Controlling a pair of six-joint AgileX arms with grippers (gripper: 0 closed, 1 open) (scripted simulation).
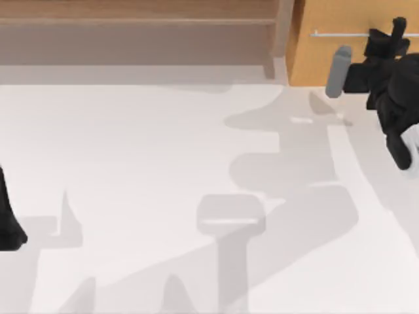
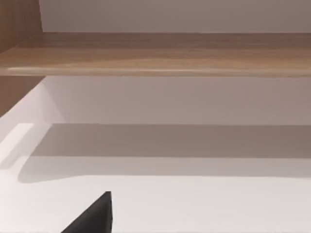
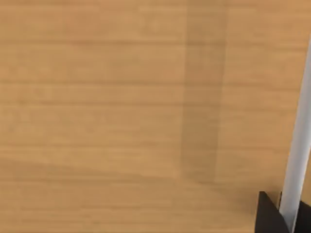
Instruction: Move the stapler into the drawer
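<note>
The drawer [image 1: 327, 55] is the light orange-brown front at the table's back right, with a thin silver bar handle [image 1: 344, 34]. My right gripper [image 1: 391, 34] is at the right end of that handle. In the right wrist view the handle [image 3: 297, 136] runs between two black fingertips [image 3: 267, 216], which sit against its two sides. The stapler [image 1: 301, 120] is not to be seen on the white table in front of the drawer. My left gripper [image 1: 9, 226] is parked at the table's left edge.
A brown wooden open shelf [image 1: 137, 29] spans the back left, and it also shows in the left wrist view as the shelf [image 2: 160, 53]. A grey cylinder [image 1: 338, 70] fixed to the right arm juts over the drawer front. Soft shadows cross the table [image 1: 131, 144].
</note>
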